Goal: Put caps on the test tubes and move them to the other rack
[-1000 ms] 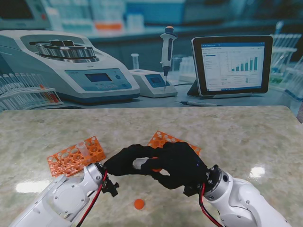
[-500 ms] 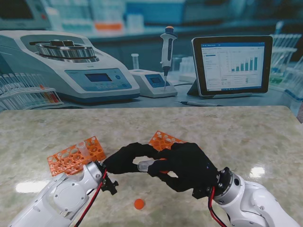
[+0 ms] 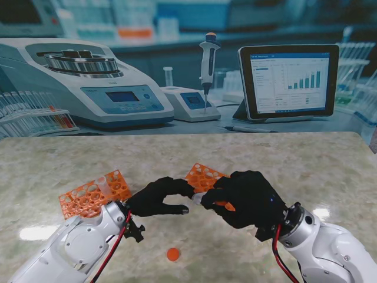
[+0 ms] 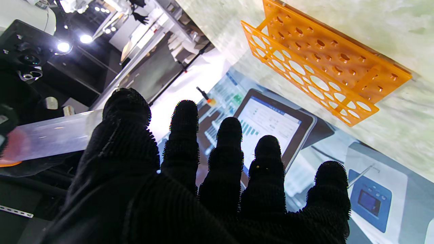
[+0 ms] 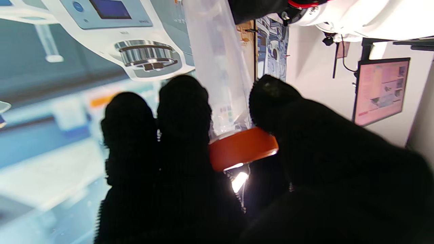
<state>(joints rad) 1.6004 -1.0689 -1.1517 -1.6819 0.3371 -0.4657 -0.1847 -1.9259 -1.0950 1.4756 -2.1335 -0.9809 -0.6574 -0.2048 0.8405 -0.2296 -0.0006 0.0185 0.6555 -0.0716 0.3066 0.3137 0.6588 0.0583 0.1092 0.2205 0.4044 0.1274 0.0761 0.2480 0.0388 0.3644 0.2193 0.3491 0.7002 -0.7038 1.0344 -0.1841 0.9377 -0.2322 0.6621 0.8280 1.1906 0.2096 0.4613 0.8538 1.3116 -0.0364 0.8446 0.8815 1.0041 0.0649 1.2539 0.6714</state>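
In left rack (image 3: 94,193): one tube (image 3: 102,183) | right rack (image 3: 206,175): contents hidden

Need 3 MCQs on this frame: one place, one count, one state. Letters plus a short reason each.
1. Where does the loose orange cap lie?
A. on the table nearer to me than both hands
B. inside the left rack
C. on the tablet

2. How many orange racks are on the table?
A. one
B. two
C. three

3. What does the right hand hold?
A. nothing
B. a pipette
C. a capped tube

Answers:
1 A: the stand view shows it alone on the table.
2 B: left rack and right rack.
3 C: the right wrist view shows fingers on the tube at its orange cap.
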